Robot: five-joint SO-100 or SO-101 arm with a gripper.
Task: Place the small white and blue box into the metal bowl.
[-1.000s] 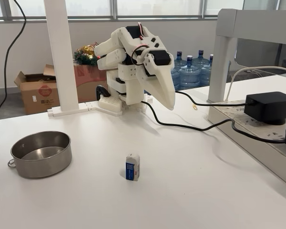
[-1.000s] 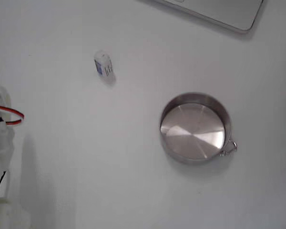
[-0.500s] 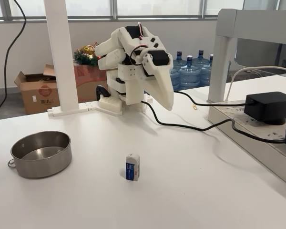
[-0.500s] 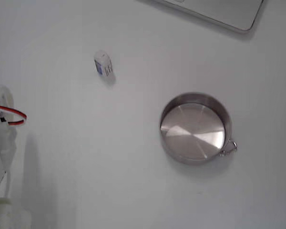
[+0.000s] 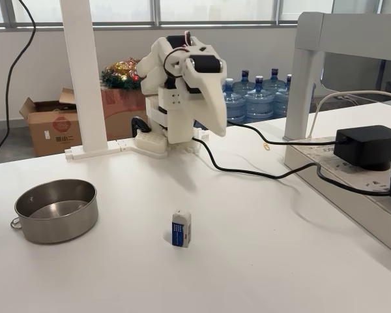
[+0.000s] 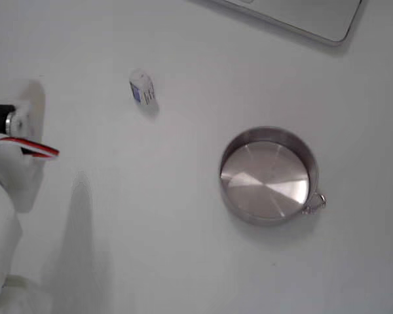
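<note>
While the white two-finger gripper (image 5: 215, 130) hangs folded above the arm's base at the back of the white table (image 5: 260, 261), its jaws look pressed together and hold nothing, a tucked posture that reads as the reach barely begun. Well in front of it, apart from the fingers, the small white and blue carton box (image 5: 180, 229) stands upright on the bare tabletop, blue panel facing the camera. Further out, the round dull-steel bowl (image 5: 55, 210) sits empty well to the box's left in this fixed view, its wire ring loop (image 6: 318, 202) on the rim.
</note>
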